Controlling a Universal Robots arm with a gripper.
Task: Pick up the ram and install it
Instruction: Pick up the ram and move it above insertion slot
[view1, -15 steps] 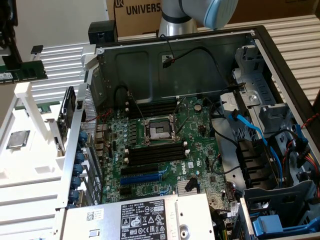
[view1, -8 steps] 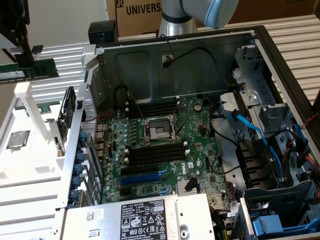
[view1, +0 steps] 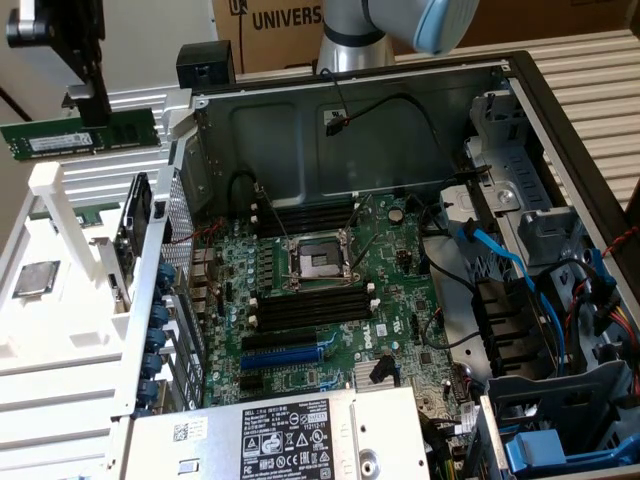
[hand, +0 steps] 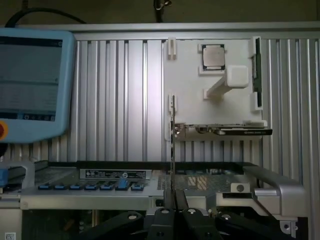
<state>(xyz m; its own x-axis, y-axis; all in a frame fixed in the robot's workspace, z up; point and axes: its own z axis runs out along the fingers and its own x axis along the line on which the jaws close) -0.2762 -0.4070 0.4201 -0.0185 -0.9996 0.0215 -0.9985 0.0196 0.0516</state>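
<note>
The ram (view1: 50, 140) is a thin green stick with a white label. It hangs level in the air at the exterior view's upper left, above the white holder tray (view1: 60, 340). My gripper (view1: 97, 124) is shut near its middle from above. In the wrist view the ram (hand: 172, 140) shows edge-on as a thin line rising from between the black fingers (hand: 165, 202). The black memory slots (view1: 310, 310) with white end clips lie on the motherboard inside the open computer case, well to the exterior view's right of and below the ram.
A square silver CPU chip (view1: 35, 278) and an upright graphics card (view1: 135, 225) sit in the white tray. The case's metal wall (view1: 170, 250) stands between the tray and the motherboard. The CPU socket (view1: 315, 255), cables (view1: 500, 260) and the power supply (view1: 290, 440) crowd the case. A teach pendant (hand: 30, 85) rests nearby.
</note>
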